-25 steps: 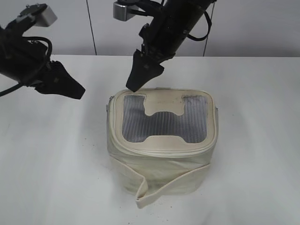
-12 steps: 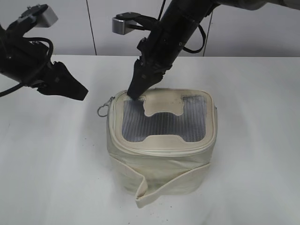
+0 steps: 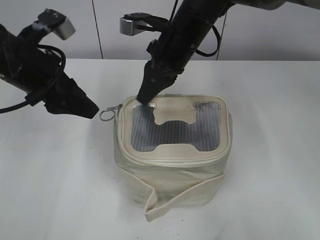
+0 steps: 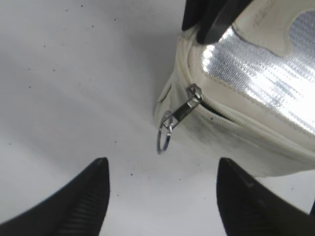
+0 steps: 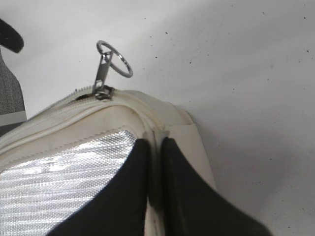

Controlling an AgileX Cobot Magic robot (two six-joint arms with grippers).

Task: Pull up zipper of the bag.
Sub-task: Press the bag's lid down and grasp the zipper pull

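Observation:
The cream-white bag (image 3: 172,165) stands mid-table with its grey mesh window on top. The zipper's silver slider (image 3: 119,108) sits at the bag's back left corner, and its ring pull (image 3: 106,115) sticks out to the left. My left gripper (image 3: 92,111) is open and empty just left of the ring. In the left wrist view the ring (image 4: 164,139) hangs a little ahead of the open jaws (image 4: 162,164). My right gripper (image 3: 143,98) is shut on the bag's top rim near that corner. The right wrist view shows its fingers (image 5: 155,142) pinching the cream rim, with the slider (image 5: 101,91) beyond.
A loose cream strap (image 3: 165,202) hangs down the bag's front onto the white table (image 3: 55,190). A pale wall (image 3: 280,30) runs behind the table's far edge. The right arm (image 3: 185,35) slants down over the bag's back.
My left gripper has moved right and down, close to the ring pull. The right gripper came down onto the bag's top corner a second ago and has stayed there. The ring now sticks out left.

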